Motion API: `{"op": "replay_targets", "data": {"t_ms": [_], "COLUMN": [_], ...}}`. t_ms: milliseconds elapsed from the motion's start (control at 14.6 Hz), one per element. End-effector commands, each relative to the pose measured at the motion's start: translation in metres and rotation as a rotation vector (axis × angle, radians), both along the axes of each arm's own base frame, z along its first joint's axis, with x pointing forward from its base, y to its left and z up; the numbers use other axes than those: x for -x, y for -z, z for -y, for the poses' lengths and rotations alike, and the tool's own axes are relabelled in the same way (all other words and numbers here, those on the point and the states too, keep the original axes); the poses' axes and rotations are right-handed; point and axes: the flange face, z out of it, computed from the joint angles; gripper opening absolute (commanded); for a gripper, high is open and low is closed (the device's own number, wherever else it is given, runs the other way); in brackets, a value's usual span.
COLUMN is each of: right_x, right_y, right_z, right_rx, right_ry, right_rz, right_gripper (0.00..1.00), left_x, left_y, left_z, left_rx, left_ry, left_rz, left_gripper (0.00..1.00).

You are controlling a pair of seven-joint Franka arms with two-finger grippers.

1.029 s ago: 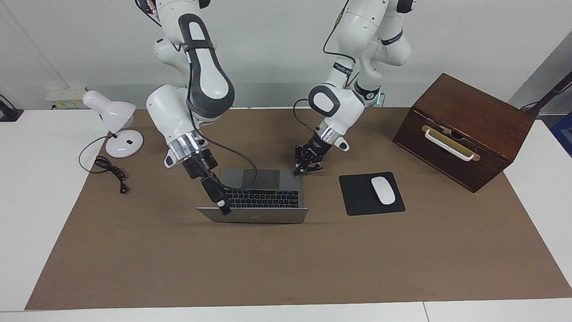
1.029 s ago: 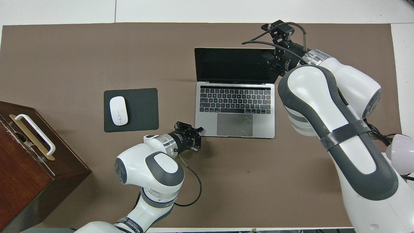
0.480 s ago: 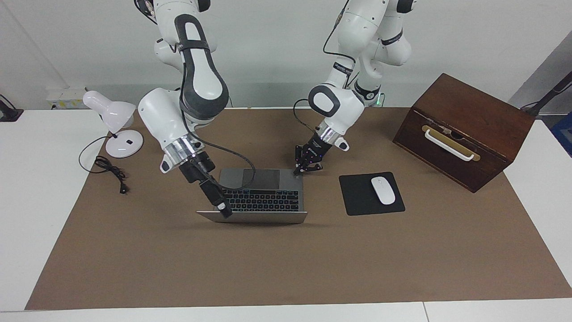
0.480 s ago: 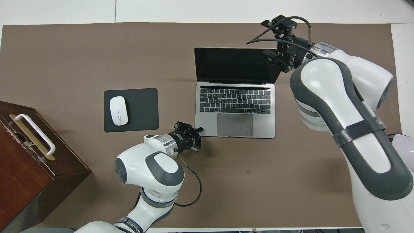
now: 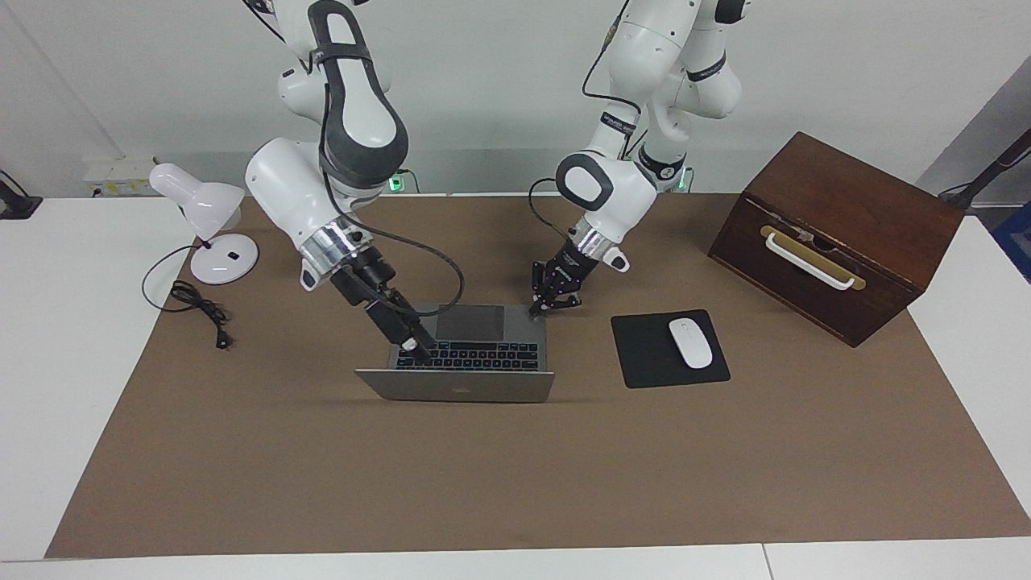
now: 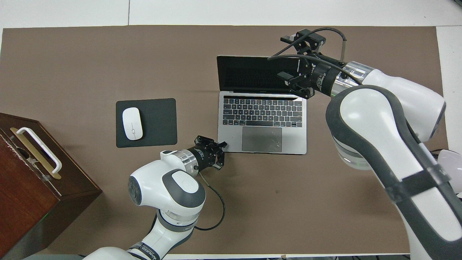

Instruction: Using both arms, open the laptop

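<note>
The silver-grey laptop [image 5: 455, 387] [image 6: 262, 139] stands open on the brown mat, its dark screen [image 6: 252, 74] tilted up and its black keyboard showing. My right gripper [image 5: 415, 348] [image 6: 293, 85] is open and hangs over the keyboard's corner by the hinge, toward the right arm's end, just in front of the screen. It holds nothing. My left gripper [image 5: 554, 305] [image 6: 221, 155] is shut and low at the laptop base's corner nearest the robots, toward the left arm's end. One fingertip [image 6: 223, 144] rests on that corner.
A black mouse pad [image 5: 644, 354] [image 6: 158, 122] with a white mouse [image 5: 691, 343] [image 6: 132, 123] lies beside the laptop. A brown wooden box [image 5: 838, 234] [image 6: 32, 180] with a white handle stands at the left arm's end. A white desk lamp [image 5: 205, 213] with its cable stands at the right arm's end.
My right gripper has left the lid's edge and moved in over the keyboard in front of the screen. The lid stands slightly more upright. The left arm has not moved.
</note>
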Motion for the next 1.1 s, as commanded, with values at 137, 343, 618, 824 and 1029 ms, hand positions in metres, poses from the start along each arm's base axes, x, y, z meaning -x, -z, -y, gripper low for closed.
{"op": "replay_targets", "data": {"t_ms": [137,343,618,824,1029], "right_x": [0.027,0.025,0.013,0.01,0.016], "right_y": [-0.037,-0.061,-0.103,-0.115,-0.103], "right_z": [0.0,0.012,0.07,0.115,0.146], "right_rx": [-0.035,0.073,0.21,0.433,0.66], "right_ry": [-0.031,-0.149,-0.268,-0.436,-0.626], "right_rz": [0.004,0.036,0.054,0.089,0.108], "right_gripper": [1.0,1.0,1.0,1.0,1.0], "left_x": [-0.033,-0.046,-0.063,-0.084,-0.111], "left_y": [-0.001,-0.015,-0.039,-0.057,-0.076], "left_z": [-0.012,-0.02,-0.037,-0.048,-0.062], "left_rx": [-0.026,-0.023,-0.013,-0.028,-0.04], "left_ry": [-0.021,-0.028,-0.049,-0.023,0.075], "left_rz": [0.048,0.081,0.131,0.187,0.244], "left_gripper": [0.0,0.0,0.0,0.0,0.0]}}
